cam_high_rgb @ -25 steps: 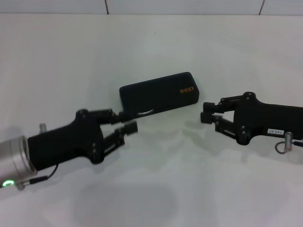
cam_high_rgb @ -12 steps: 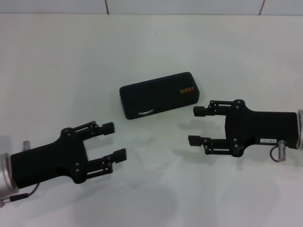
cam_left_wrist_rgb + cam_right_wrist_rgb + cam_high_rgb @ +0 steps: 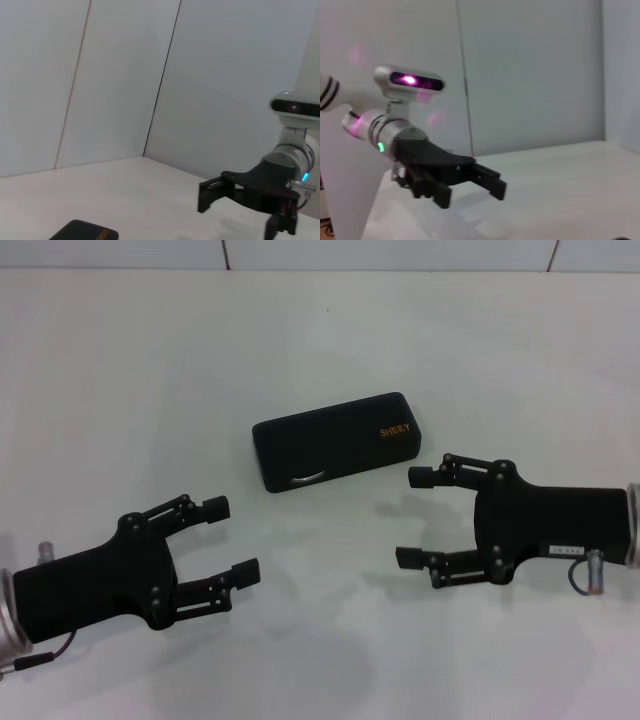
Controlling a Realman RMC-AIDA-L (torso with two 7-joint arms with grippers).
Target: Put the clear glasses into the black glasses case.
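The black glasses case (image 3: 335, 440) lies shut in the middle of the white table, its orange lettering toward the right end; one corner of the black glasses case (image 3: 82, 231) also shows in the left wrist view. A small pale glint shows at its front edge. The clear glasses are hidden. My left gripper (image 3: 230, 537) hovers open and empty, near and to the left of the case. To the right of the case and a little nearer, my right gripper (image 3: 413, 517) is open and holds nothing. Neither touches the case.
The white table (image 3: 320, 330) runs back to a tiled wall. In the left wrist view the right arm (image 3: 270, 185) shows above the table. The right wrist view shows the left arm (image 3: 425, 155) and its wrist camera (image 3: 410, 80).
Both grippers have drawn back from the ends of the case toward the near side, the left one farther. The case has not moved.
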